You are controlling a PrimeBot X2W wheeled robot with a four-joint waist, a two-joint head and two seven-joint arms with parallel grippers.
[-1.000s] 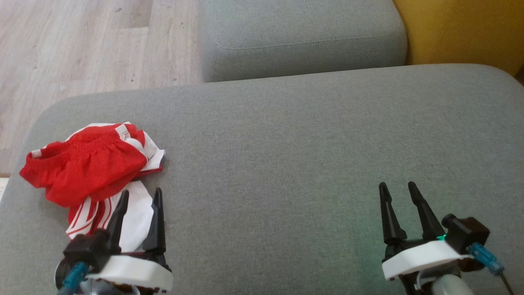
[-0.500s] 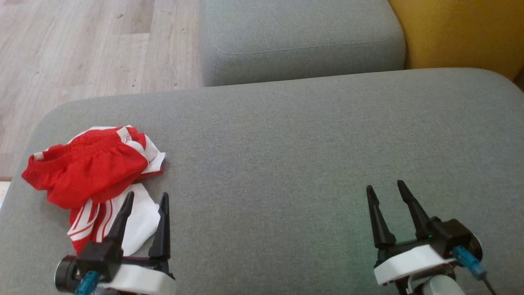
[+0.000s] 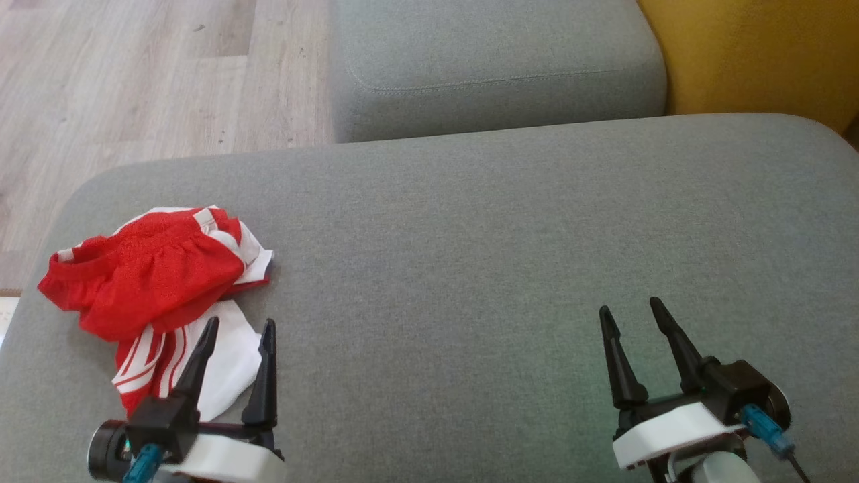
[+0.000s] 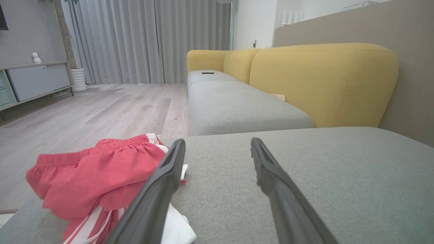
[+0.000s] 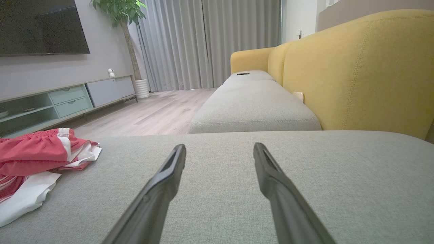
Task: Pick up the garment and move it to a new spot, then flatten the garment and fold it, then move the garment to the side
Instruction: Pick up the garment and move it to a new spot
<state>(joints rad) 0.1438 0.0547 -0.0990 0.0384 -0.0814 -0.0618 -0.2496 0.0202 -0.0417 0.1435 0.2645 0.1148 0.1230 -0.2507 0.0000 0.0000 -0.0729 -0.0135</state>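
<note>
Grippers both spread, empty: left gripper (image 3: 242, 322) at 7 o'clock, right gripper (image 3: 629, 305) at 5. Red-white garment (image 3: 144, 282) lies crumpled at 11 o'clock off left tips, on grey cushion (image 3: 470, 268). Judgement: nothing done; pick-up, flattening, fold, side-move all remain.

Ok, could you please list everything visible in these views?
crumpled red and white sports garment: one, red with white stripes, left end of near cushion
wide grey fabric seat cushion: one, grey, under both grippers
second grey fabric cushion: one, grey, beyond it
yellow upholstered sofa back: one, yellow, far right
pale wooden floor: one, light wood, far left
pleated grey curtains: one set, grey, room's far end
flat dark television: one, black, side wall
leafy potted plant: one, green, beside curtains
left gripper: one, dark fingers apart, beside garment
right gripper: one, dark fingers apart, over bare cushion
</note>
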